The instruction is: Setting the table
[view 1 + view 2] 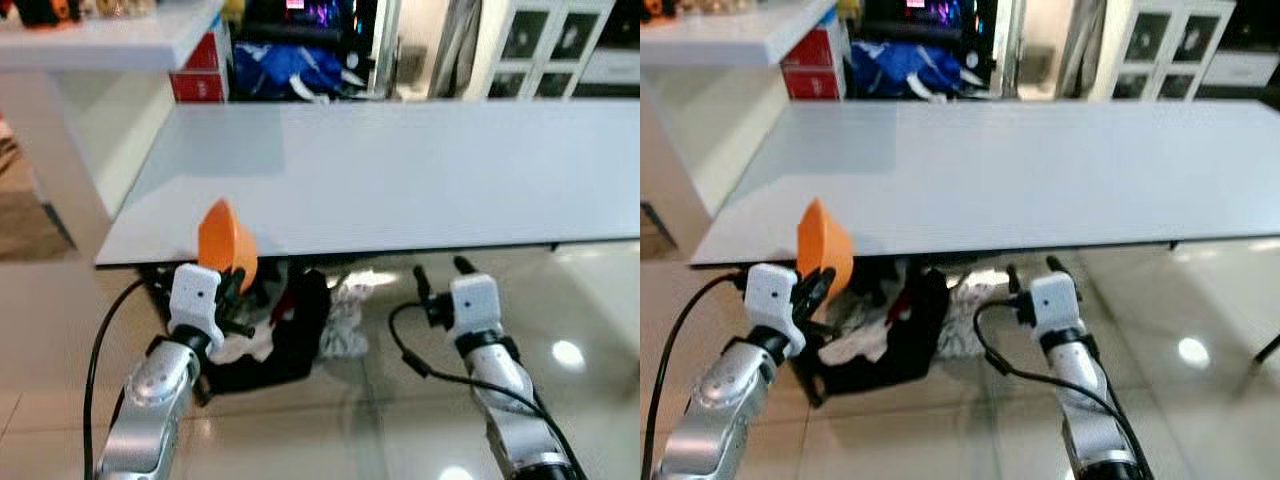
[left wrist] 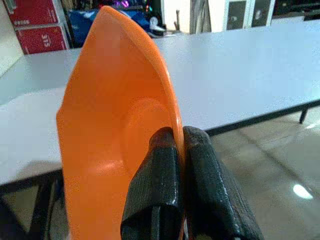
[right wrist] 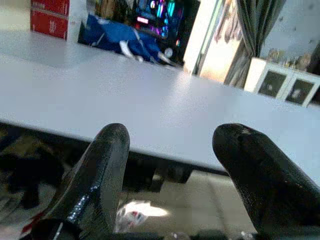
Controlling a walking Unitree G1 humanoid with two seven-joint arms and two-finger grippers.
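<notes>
Orange plastic catches the eye first: a bowl [image 1: 228, 238] held up on edge at the near left corner of the long white bench [image 1: 420, 170], its rim level with the bench's front edge. The left gripper [image 2: 181, 150] has its two black fingers [image 2: 159, 180] pinched together on the bowl's rim, one inside the bowl and one outside, with the bowl's hollow turned sideways. The right gripper [image 3: 172, 145] hovers just short of the bench's front edge, higher than the top, its fingers [image 3: 107, 160] spread well apart with nothing between them. Under the bench, on the glossy tiled floor [image 1: 400, 400], lies a dark bag [image 1: 290, 340] with pale cloth [image 1: 345, 310] bunched against it. Beyond the bench's far side sit red boxes [image 1: 200, 70] and a blue bundle [image 1: 285, 70].
</notes>
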